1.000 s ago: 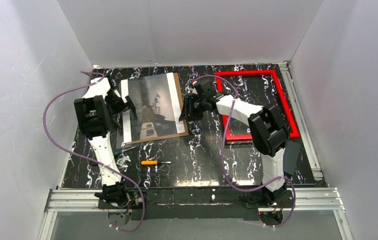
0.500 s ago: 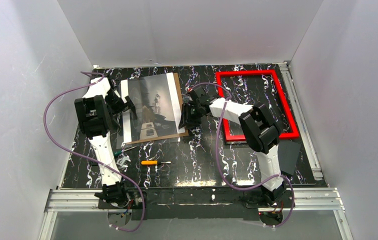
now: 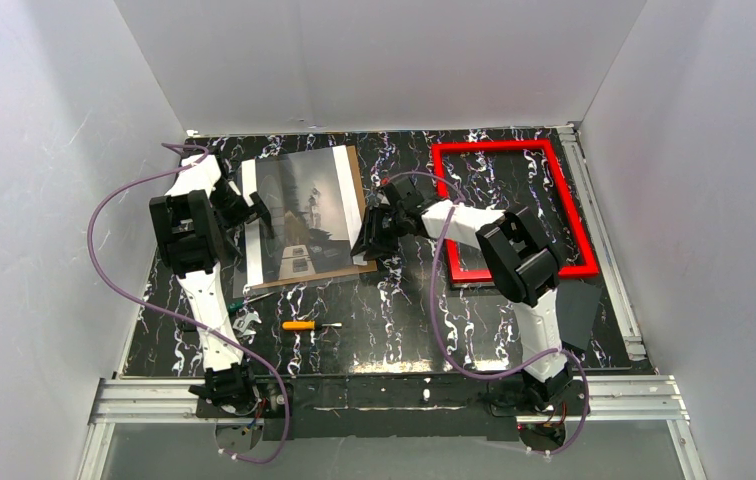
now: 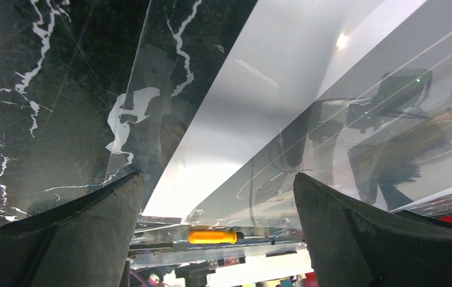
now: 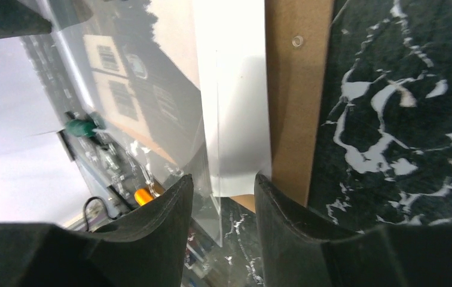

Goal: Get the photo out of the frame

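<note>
Shows the photo [image 3: 304, 215] flat on a brown backing board [image 3: 358, 175], back left of the surface [image 3: 404, 320], well apart from the frame [image 3: 574, 215] (back right). Has left jaws wide open at its left edge, right jaws half open astride its near right corner, neither gripping anything.

A: Top view: frame [image 3: 494, 148] — its left and near sides partly hidden behind the right arm [image 3: 519, 255]. The photo [image 3: 299, 215] is cut off in both wrist views.
B: Noted — small tools [image 3: 245, 320] beside the orange screwdriver [image 3: 299, 325], too small to identify.
</note>
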### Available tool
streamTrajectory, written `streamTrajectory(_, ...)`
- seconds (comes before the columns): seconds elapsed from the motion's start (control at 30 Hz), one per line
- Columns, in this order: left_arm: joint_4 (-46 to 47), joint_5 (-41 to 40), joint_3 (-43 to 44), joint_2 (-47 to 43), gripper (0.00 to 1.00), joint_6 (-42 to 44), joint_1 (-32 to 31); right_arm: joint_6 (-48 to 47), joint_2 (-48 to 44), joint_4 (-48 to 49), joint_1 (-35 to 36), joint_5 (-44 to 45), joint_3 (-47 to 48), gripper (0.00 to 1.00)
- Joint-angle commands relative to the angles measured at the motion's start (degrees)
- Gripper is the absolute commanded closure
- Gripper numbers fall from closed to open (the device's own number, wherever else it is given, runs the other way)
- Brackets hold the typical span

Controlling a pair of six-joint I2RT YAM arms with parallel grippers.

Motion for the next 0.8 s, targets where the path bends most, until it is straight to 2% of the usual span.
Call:
streamTrajectory(0.0,-6.1,1.0,-1.8,4.9,0.04,0.3,0.2,4.8,-0.1,11.2,-0.8,-6.8,-3.4,0.50)
streamTrajectory(0.13,-6.1,0.9,-1.8,5.2,0.04,0.3,0.2,11.0,-0.5,22.2,-1.9,-10.5,-7.7,0.48)
streamTrajectory(0.2,-6.1,0.8,-1.7,5.3,0.04,0.3,0.2,11.8,-0.3,23.4,-2.7,-10.6,-8.3,0.48)
streamTrajectory(0.33,-6.1,0.7,-1.8,5.5,0.04,0.3,0.2,-0.3,0.7,6.1,-2.9,-2.3,-0.5,0.43)
streamTrajectory(0.43,-6.1,0.7,-1.7,5.7,0.03,0.3,0.2,-5.2,3.0,2.1,-3.1,-1.3,3.1,0.40)
streamTrajectory(0.6,-6.1,0.5,-1.8,5.7,0.03,0.4,0.1,-8.1,6.5,-1.2,-3.1,0.1,8.0,0.39)
streamTrajectory(0.77,-6.2,0.3,-1.9,5.8,0.03,0.5,0.2,-12.8,7.3,-9.6,-3.1,7.6,12.9,0.37)
